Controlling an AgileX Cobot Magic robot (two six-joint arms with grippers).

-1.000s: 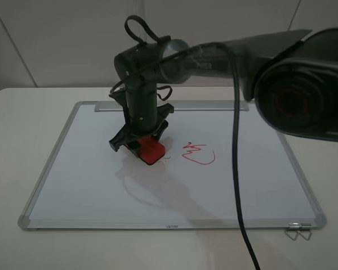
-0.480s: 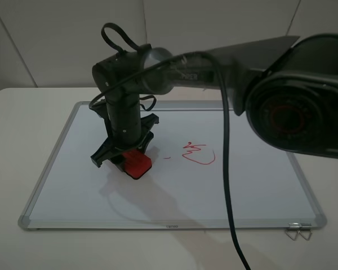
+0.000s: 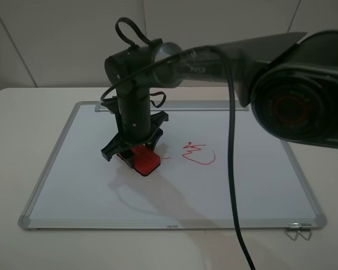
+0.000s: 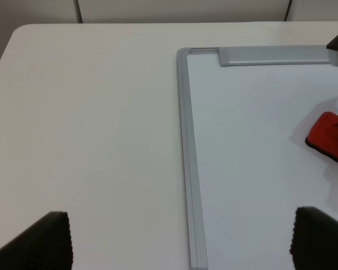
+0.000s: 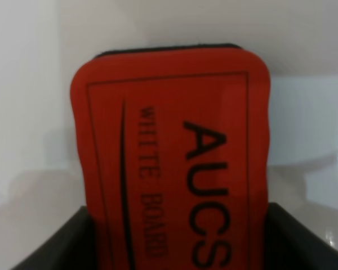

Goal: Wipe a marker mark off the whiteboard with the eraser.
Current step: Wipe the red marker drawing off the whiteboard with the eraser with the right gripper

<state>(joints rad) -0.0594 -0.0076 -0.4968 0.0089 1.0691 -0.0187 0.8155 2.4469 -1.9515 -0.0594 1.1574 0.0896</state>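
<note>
The right gripper [image 3: 136,152], clamped on the eraser [image 3: 144,160], slides back rightward across the whiteboard [image 3: 84,185] after its leftward swing, ending nearer the red squiggle [image 3: 199,154]; the arm seems more upright.

The high camera looks down the whiteboard [image 3: 259,191] from the long edge opposite its tray bar [image 3: 214,105]. The left wrist camera hangs outside a short edge, facing a corner. The right wrist camera crowds the eraser [image 5: 172,157] (visible in all three).

The red eraser [image 5: 172,152], lettered AUCS, sits gripped by the tool [image 5: 177,247] over the whiteboard [image 5: 22,84].
</note>
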